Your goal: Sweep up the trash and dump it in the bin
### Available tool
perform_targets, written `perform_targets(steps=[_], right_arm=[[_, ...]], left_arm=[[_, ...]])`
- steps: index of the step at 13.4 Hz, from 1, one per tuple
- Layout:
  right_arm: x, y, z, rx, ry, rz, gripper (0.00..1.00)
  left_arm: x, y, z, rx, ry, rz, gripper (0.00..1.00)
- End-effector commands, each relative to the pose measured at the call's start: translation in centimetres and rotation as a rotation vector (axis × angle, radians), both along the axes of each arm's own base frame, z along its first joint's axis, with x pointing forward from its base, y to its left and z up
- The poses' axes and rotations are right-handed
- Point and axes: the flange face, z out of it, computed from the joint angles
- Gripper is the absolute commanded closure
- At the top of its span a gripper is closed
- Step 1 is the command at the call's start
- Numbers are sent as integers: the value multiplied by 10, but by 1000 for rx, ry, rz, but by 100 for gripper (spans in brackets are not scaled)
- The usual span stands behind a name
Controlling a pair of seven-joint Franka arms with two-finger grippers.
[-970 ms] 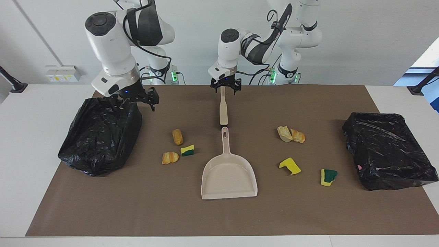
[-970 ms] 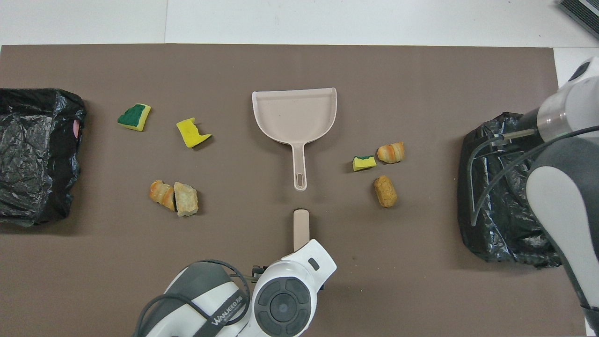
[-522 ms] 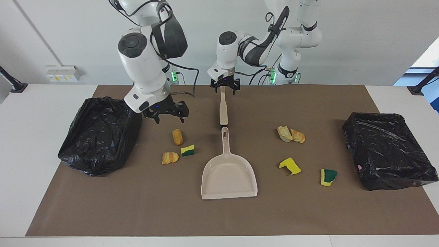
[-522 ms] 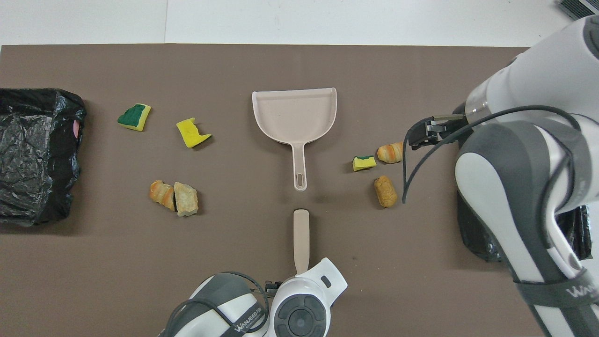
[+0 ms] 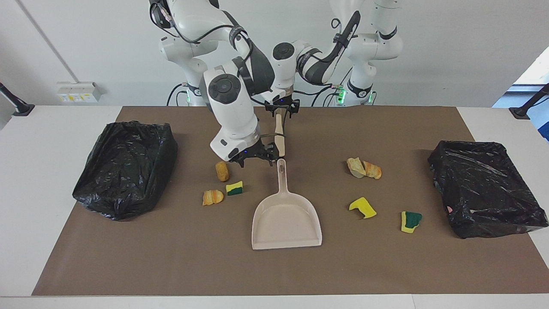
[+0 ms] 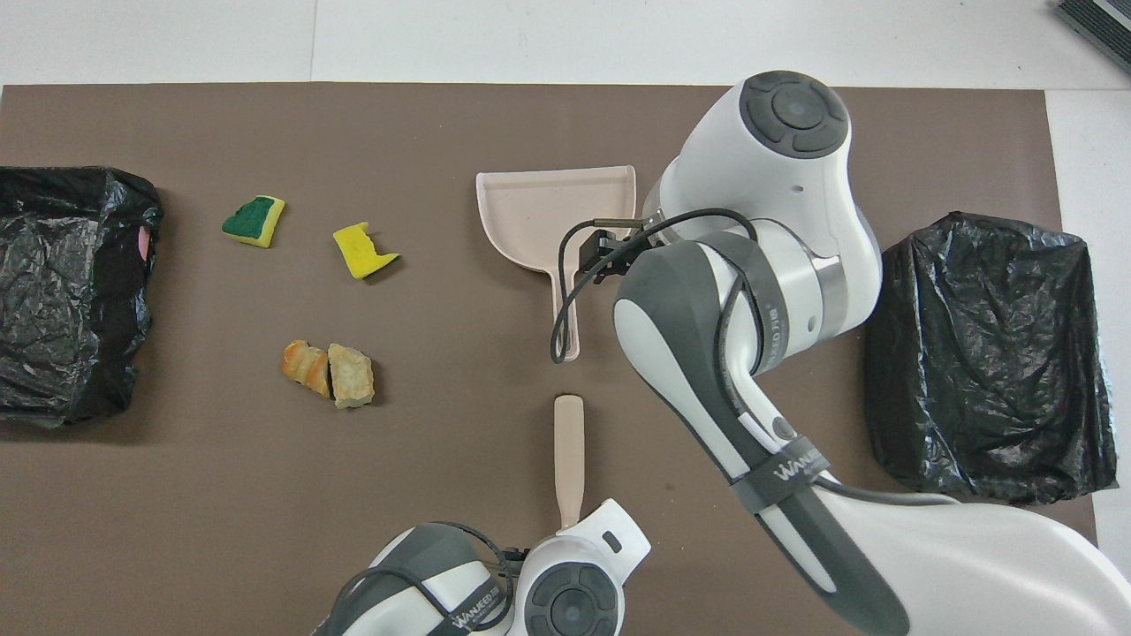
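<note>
Several trash scraps lie on the brown mat. A bread roll [image 5: 221, 171], a croissant bit [image 5: 212, 197] and a sponge piece [image 5: 234, 188] lie toward the right arm's end; my right arm hides them in the overhead view. Two bread chunks [image 5: 363, 168] [image 6: 329, 372] and two sponge pieces [image 5: 363, 207] [image 5: 411, 221] lie toward the left arm's end. The beige dustpan [image 5: 286, 219] [image 6: 539, 212] lies mid-mat, its handle pointing at the robots. My right gripper [image 5: 256, 159] is open, high above the dustpan handle. My left gripper [image 5: 281, 110] is at the near end of the beige brush handle [image 5: 279, 135] [image 6: 567, 450].
Two bins lined with black bags stand on the mat, one at the right arm's end [image 5: 124, 167] [image 6: 985, 353] and one at the left arm's end [image 5: 484, 189] [image 6: 66, 287]. White table shows around the mat.
My right gripper has swung from over the bin at its end across the mat to above the dustpan handle. The left gripper has moved down and a little sideways; the brush, dustpan and scraps have stayed put.
</note>
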Motion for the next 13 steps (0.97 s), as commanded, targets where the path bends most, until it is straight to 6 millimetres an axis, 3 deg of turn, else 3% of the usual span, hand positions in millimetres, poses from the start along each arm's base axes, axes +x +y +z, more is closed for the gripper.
perform_targets(steps=[1, 3, 5, 6, 8, 13], right_arm=[[11, 21, -15, 45, -23, -10, 0], [11, 41, -40, 24, -26, 36, 0], [8, 45, -48, -10, -35, 91, 0], [7, 46, -50, -12, -31, 97, 0], [-1, 62, -62, -22, -20, 123, 0], [-11, 63, -91, -40, -18, 163, 0]], left_arm=[[3, -1, 4, -12, -9, 18, 51], [5, -4, 9, -19, -18, 14, 71], [8, -4, 10, -24, -21, 16, 95], [7, -4, 11, -21, -21, 16, 100], [8, -3, 12, -18, -21, 14, 100], [11, 13, 21, 64, -4, -16, 100]])
